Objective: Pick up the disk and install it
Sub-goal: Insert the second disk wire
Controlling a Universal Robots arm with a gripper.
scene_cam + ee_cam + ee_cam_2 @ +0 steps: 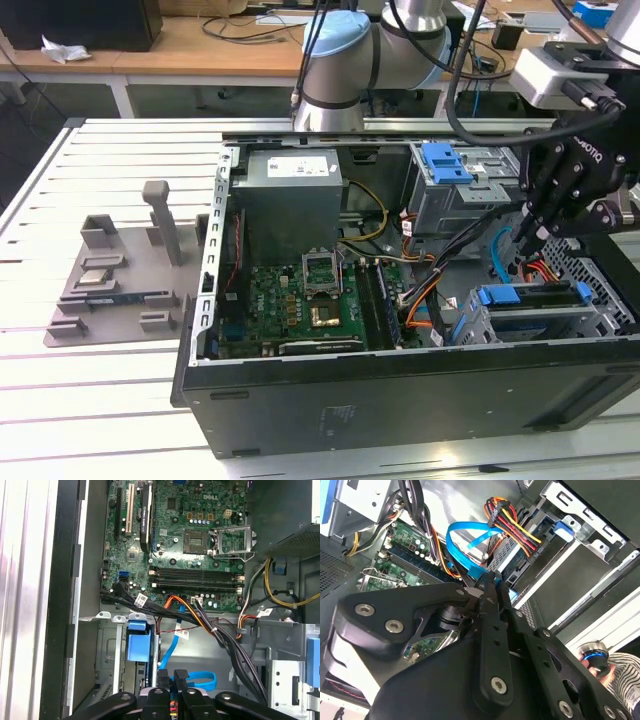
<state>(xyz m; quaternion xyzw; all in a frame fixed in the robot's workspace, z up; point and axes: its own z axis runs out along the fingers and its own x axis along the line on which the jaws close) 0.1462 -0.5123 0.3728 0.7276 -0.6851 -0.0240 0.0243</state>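
Claw [527, 238] with fingers pressed together, empty, above the open case [400, 400]. Disk [535, 300] just below it, seated in its bay: likely rigid, heavy, shock-sensitive; best gripped by the blue rails.

Power supply [288, 195] above motherboard [300, 305] in case [400, 400], fixture plate [120, 275] at exterior view's left

The arm [345, 60] has silver tube joints with pale blue caps, and black cables run along it. The gripper [535, 235] is matt black, built of bolted link plates with silver screw heads, under a white camera block [560, 75].
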